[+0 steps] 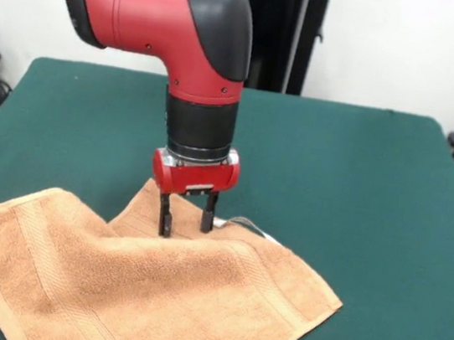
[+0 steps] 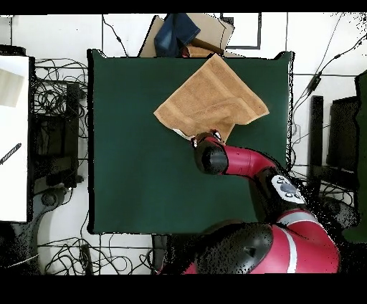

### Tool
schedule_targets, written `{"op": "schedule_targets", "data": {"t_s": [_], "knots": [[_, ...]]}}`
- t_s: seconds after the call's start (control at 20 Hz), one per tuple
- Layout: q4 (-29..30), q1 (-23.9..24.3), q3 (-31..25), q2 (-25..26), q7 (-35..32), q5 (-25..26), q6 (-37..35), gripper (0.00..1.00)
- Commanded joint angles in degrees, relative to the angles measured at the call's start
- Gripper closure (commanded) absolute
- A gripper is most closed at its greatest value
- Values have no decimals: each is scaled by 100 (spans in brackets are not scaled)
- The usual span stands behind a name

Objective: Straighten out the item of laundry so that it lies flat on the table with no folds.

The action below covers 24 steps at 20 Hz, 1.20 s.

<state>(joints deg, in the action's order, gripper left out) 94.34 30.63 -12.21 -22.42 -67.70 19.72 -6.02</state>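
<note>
End effector (image 1: 185, 224) spread open, tips down on far folded edge of tan towel (image 1: 150, 295), nothing clamped. Towel rumpled, creased, at camera-side edge of green worktop (image 1: 361, 180).

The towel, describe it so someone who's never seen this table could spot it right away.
Find the big dark green table; under the red arm's open gripper lies the towel, near the camera-side edge in the front view. It is the only tan terry cloth there, rumpled with a fold, a woven band along its edges.
</note>
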Motion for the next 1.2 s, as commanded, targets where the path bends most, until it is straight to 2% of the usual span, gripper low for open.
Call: {"op": "schedule_targets", "data": {"t_s": [0.05,0.1,0.25,0.85,1.0,1.15,1.2], "knots": [[-267,354,-259,917,-1154,-94,525,0],[-248,431,-343,937,-1112,-12,616,100],[-161,613,-530,991,-1079,130,837,100],[-25,199,-146,760,-1407,-181,721,100],[492,92,-3,246,-1622,-258,689,100],[1387,95,59,-456,-1888,-419,457,100],[1556,118,53,-542,-1917,-433,487,100]]}}
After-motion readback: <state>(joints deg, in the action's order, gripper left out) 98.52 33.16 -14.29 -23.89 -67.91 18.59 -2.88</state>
